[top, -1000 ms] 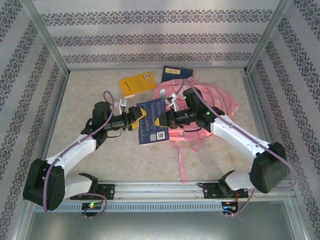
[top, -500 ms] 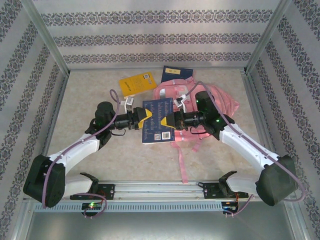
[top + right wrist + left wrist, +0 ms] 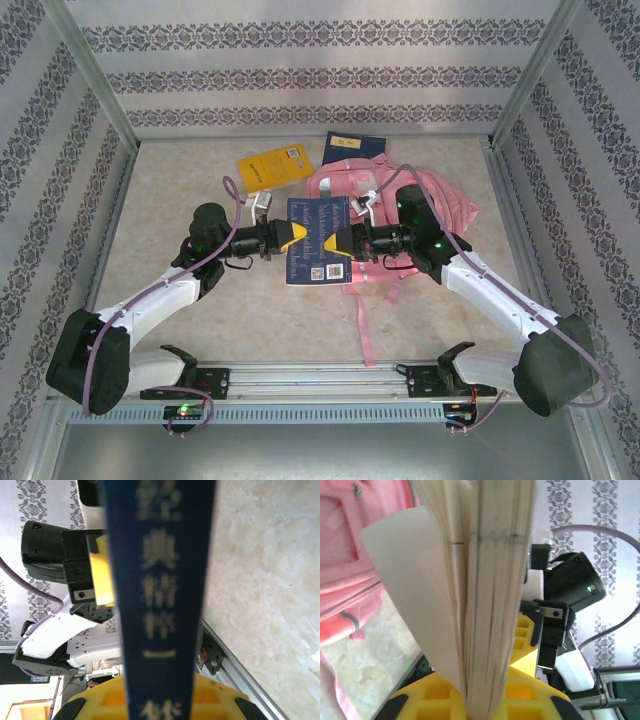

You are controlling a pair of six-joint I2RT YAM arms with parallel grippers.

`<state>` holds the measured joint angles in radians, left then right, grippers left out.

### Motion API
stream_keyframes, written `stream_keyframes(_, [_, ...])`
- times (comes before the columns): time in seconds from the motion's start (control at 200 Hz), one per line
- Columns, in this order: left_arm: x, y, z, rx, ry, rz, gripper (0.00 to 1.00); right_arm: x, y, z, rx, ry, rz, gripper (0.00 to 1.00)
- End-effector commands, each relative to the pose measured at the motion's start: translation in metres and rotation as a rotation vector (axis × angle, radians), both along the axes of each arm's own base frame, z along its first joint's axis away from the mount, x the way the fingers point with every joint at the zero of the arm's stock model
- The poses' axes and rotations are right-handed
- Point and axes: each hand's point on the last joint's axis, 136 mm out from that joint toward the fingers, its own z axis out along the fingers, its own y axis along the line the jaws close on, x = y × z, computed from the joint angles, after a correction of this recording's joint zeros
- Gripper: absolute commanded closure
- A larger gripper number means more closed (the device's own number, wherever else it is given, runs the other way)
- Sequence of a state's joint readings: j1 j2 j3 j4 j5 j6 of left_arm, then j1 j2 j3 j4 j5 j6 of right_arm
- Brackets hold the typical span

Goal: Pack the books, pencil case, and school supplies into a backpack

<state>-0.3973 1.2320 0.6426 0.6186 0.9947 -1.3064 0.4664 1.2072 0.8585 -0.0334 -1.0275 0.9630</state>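
While the left gripper [image 3: 297,239] pinches its fanning page edge and the right gripper [image 3: 336,243] clamps its spine, the dark blue book [image 3: 318,225] hangs between their fingertips, with the pink backpack [image 3: 445,205] just behind the right fingers. It looks light and floppy, so the spine seems the firmer hold.

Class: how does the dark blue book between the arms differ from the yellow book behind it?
The dark blue book is clamped, page edge in the left tool, spine in the right tool; the yellow book lies free on the table. Seen from above, the dark blue book overlaps the backpack; the yellow book lies beside it. Both are thin softcovers.
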Motion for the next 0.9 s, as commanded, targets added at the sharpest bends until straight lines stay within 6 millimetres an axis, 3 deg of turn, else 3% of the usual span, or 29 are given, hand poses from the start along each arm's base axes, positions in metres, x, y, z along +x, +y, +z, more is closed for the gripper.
stream_keyframes(0.0, [-0.016,-0.009,0.033,-0.068,-0.118,-0.088,1.0,0.005,-0.003,0.006,0.009,-0.072,-0.015,0.98])
stream_keyframes(0.025, [-0.015,-0.009,0.035,-0.073,-0.125,-0.083,1.0,0.008,-0.005,0.005,0.0,-0.077,-0.033,0.93])
stream_keyframes(0.085, [-0.009,-0.007,0.04,-0.078,-0.135,-0.045,1.0,0.015,-0.01,0.004,-0.025,-0.095,-0.094,0.68])
stream_keyframes(0.14, [0.001,-0.006,0.042,-0.07,-0.136,0.011,1.0,0.022,-0.015,0.006,-0.035,-0.123,-0.167,0.54])
stream_keyframes(0.305, [0.042,0.012,0.059,-0.084,-0.177,0.298,1.0,0.041,-0.028,0.022,0.066,-0.183,-0.422,0.45])
stream_keyframes(0.37, [0.055,0.022,0.07,-0.123,-0.2,0.41,1.0,0.044,-0.027,0.045,0.189,-0.279,-0.506,0.42])
stream_keyframes(0.435, [0.064,0.027,0.079,-0.16,-0.212,0.482,1.0,0.046,-0.03,0.06,0.248,-0.356,-0.635,0.27])
stream_keyframes(0.49, [0.068,0.028,0.087,-0.183,-0.227,0.511,1.0,0.047,-0.028,0.065,0.227,-0.415,-0.704,0.23])
stream_keyframes(0.689, [0.074,0.02,0.102,-0.249,-0.224,0.527,1.0,0.064,-0.009,0.077,0.34,-0.345,-0.739,0.25])
stream_keyframes(0.894, [0.076,0.015,0.098,-0.265,-0.201,0.533,1.0,0.079,0.002,0.081,0.363,-0.335,-0.764,0.49])
